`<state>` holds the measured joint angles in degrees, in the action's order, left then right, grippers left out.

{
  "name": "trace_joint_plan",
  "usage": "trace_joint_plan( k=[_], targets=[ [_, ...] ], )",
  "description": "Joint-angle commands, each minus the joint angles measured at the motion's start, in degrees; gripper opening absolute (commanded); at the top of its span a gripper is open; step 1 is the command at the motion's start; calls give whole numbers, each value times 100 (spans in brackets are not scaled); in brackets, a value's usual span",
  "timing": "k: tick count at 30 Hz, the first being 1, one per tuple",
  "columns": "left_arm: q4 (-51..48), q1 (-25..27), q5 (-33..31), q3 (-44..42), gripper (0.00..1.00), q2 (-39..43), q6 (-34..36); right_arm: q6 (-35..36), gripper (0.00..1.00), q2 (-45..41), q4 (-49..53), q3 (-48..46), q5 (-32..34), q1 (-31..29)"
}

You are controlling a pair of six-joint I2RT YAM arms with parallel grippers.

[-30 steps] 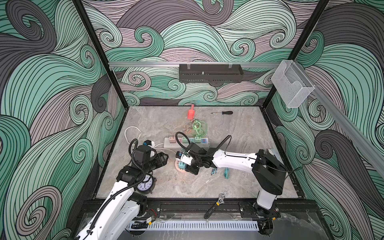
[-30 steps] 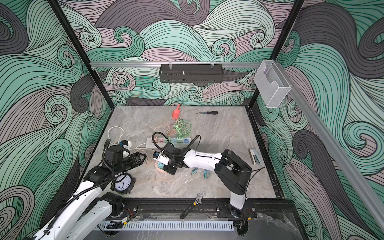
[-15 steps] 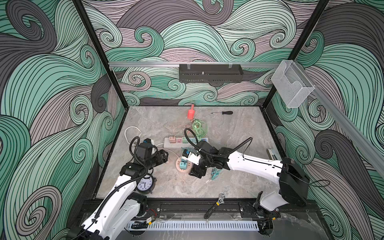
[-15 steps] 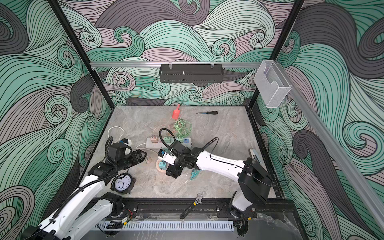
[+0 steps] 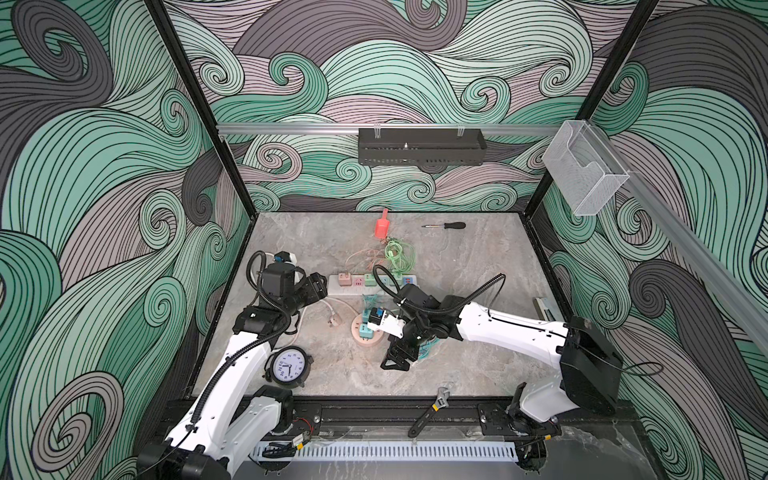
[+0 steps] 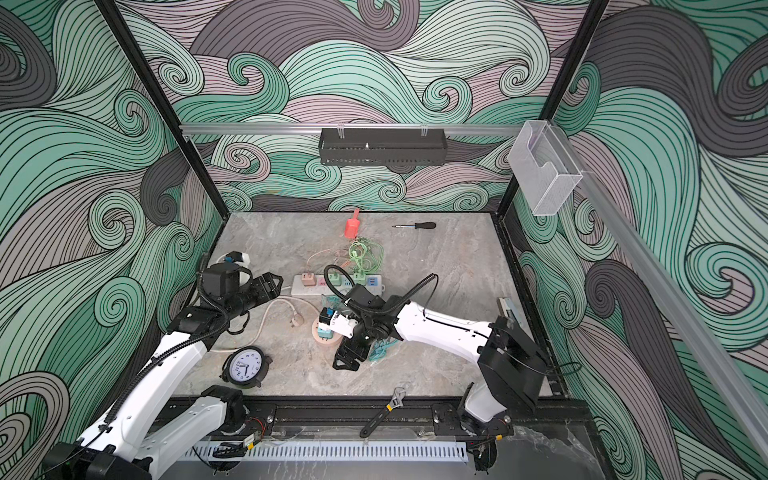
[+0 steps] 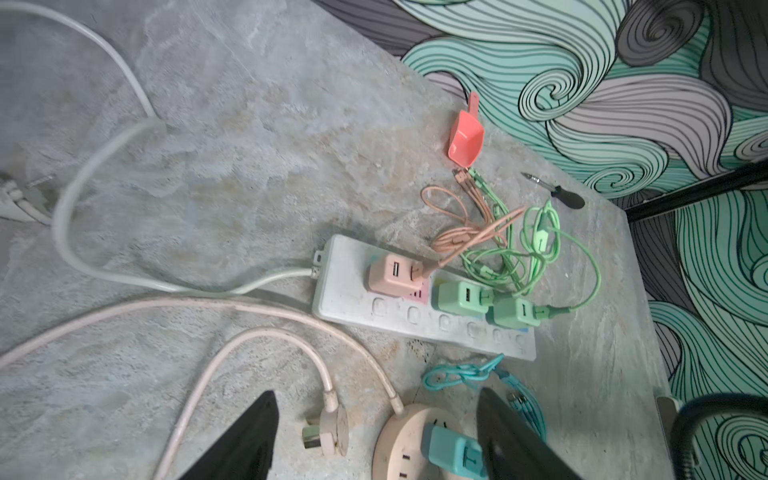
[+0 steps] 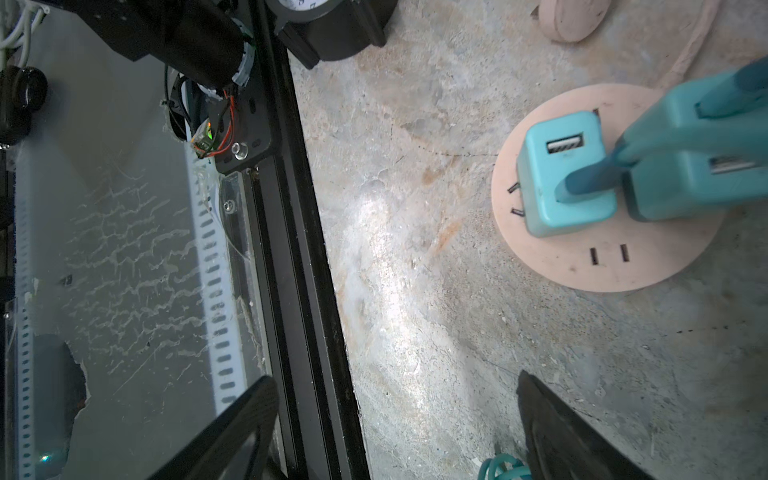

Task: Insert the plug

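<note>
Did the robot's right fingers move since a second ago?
Yes. The right gripper was over the round pink plastic socket before; in a top view it now sits down and right of it, fingers open.

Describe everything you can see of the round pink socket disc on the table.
The round pink socket disc lies flat on the grey stone-look table, near the white power strip. It looks like matte plastic, low and circular, with dark slot pairs on top, some of them empty. A teal USB adapter and a second teal adapter stand on it. A pale pink cord leaves its edge.
</note>
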<state>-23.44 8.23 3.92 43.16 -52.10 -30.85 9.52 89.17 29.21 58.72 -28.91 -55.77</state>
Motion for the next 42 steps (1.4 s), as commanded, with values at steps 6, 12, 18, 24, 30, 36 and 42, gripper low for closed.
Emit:
trace_joint_plan(
  k=[6,12,18,24,30,36,42],
  targets=[
    [-165,-585,386,419,80,-19,323,87,98,202,219,240,-1449,110],
    [-25,-1058,302,411,83,-325,469,178,99,15,227,288,-2619,151],
    [310,-1207,-338,348,88,-595,852,304,99,-412,207,286,-3382,301],
    [1143,-1227,-314,-38,89,-730,1418,-101,99,-1164,-417,342,-3327,792],
    [2311,-1227,-248,-695,91,-871,2021,-777,99,-1938,-1249,190,-1723,1858],
    [3554,-1227,-544,-1357,93,-1144,2354,-991,99,-2490,-1602,-213,448,3068],
    [4469,-1236,-677,-1537,93,-1953,2730,-1186,99,-2950,-2756,-1388,1776,4284]
  ],
)
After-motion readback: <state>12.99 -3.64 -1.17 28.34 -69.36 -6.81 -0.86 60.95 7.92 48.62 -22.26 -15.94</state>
